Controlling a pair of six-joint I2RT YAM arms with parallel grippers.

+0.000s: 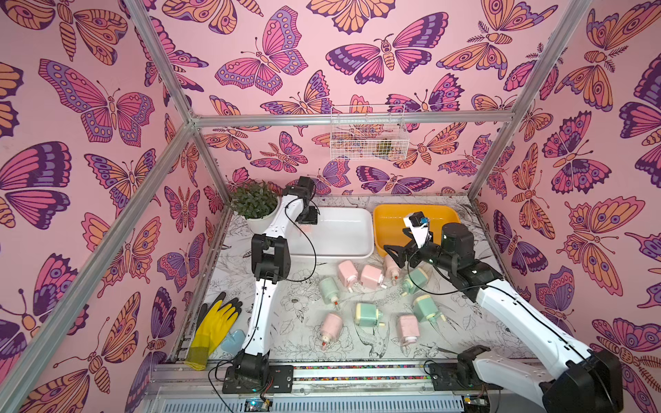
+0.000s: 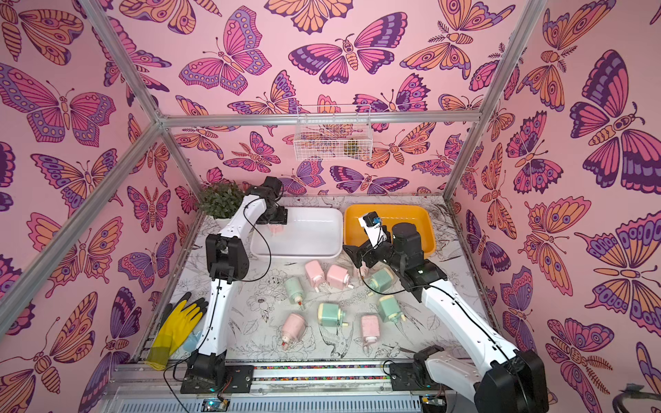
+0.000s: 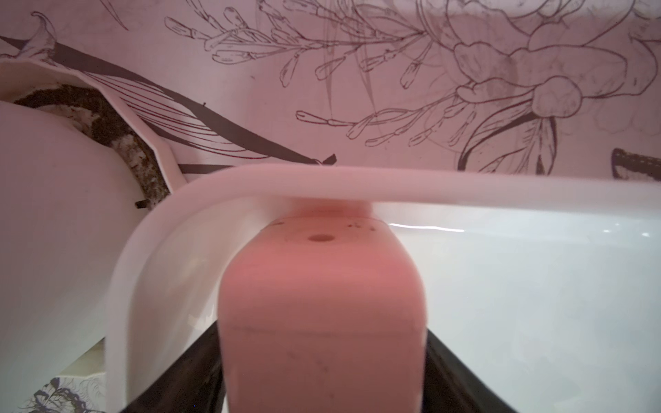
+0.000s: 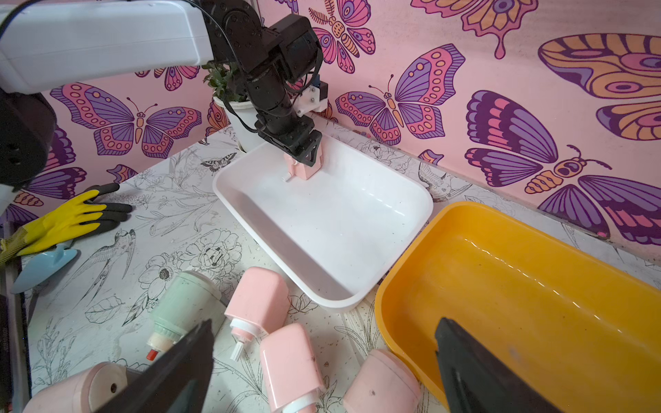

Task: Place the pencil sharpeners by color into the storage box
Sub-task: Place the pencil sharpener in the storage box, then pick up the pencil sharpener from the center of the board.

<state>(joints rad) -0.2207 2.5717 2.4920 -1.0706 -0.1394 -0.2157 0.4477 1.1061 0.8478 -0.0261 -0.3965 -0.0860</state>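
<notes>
My left gripper (image 1: 308, 223) reaches into the far left corner of the white storage box (image 1: 343, 246). A pink pencil sharpener (image 3: 322, 304) stands between its jaws, and a thin sliver of white shows beside one finger. My right gripper (image 4: 323, 323) hangs open and empty over pink sharpeners (image 4: 289, 361) lying by the front left corner of the orange storage box (image 1: 440, 214), which is empty. Several more sharpeners lie on the table, among them a pink one (image 1: 347, 270) and green ones (image 1: 329, 290) (image 1: 368, 314) (image 1: 425, 308).
A potted plant (image 1: 255, 203) stands just left of the white box, close to the left arm. A yellow and black glove (image 1: 214, 327) and a small blue piece (image 1: 232, 339) lie at the front left. A wire basket (image 1: 368, 134) hangs on the back wall.
</notes>
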